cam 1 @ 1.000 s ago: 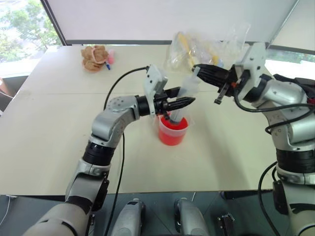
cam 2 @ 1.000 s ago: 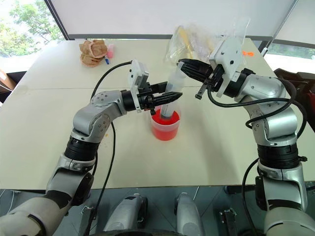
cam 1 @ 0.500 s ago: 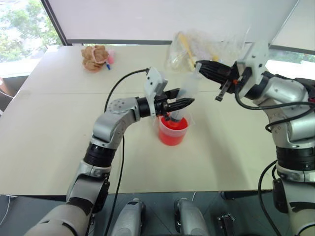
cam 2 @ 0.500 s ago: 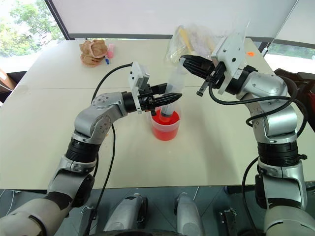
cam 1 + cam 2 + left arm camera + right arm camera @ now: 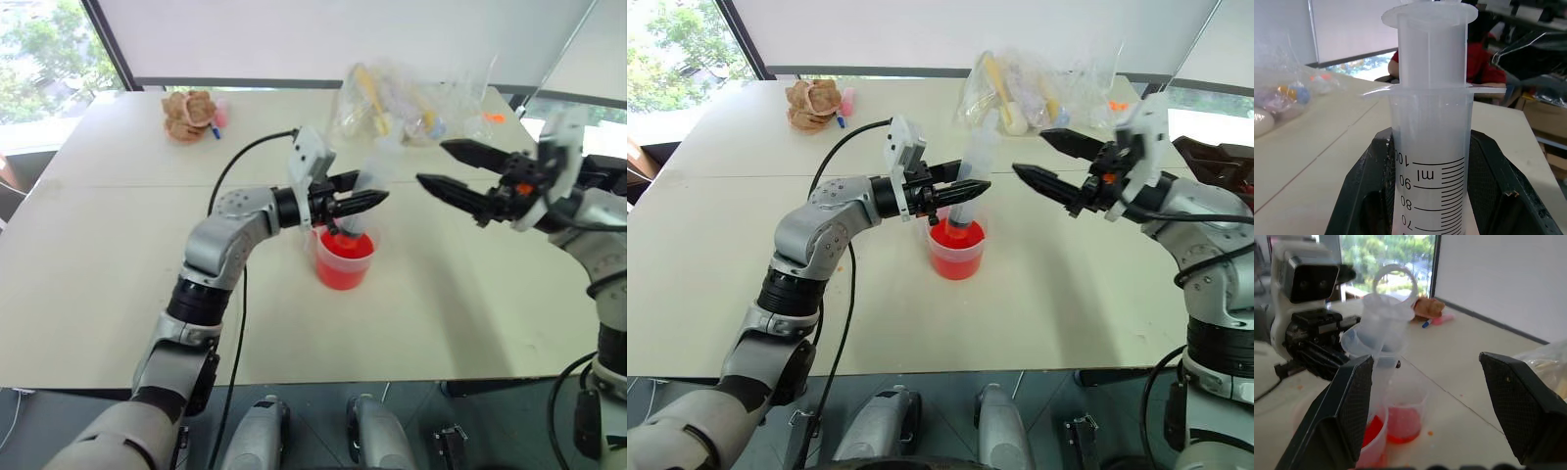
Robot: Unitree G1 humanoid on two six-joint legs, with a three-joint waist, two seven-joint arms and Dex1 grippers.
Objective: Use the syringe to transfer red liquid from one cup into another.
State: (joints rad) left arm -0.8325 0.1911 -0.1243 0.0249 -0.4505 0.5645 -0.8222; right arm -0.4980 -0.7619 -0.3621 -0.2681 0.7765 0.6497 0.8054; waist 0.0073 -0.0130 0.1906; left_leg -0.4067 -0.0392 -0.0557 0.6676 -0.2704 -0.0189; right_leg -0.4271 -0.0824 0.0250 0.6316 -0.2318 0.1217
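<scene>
The left pincer (image 5: 364, 202) is pinching the syringe (image 5: 364, 192) around its barrel, the fingers (image 5: 1493, 191) pressed against either side just below the flange. The syringe stands tilted, its lower end down inside the measuring cup (image 5: 344, 260), its plunger (image 5: 1431, 46) drawn out above the barrel. The cup sits on the desk (image 5: 118, 255) near the middle and holds red liquid (image 5: 344, 266). In the right wrist view a smaller cup (image 5: 1406, 412) with a little red at its bottom stands just beside the measuring cup.

The right pincer (image 5: 453, 169) hangs to the syringe's right, apart from it, fingers spread wide and touching nothing.

Farther back on the desk lie a clear bag (image 5: 407, 98) of things and a brown lump (image 5: 188, 114).
</scene>
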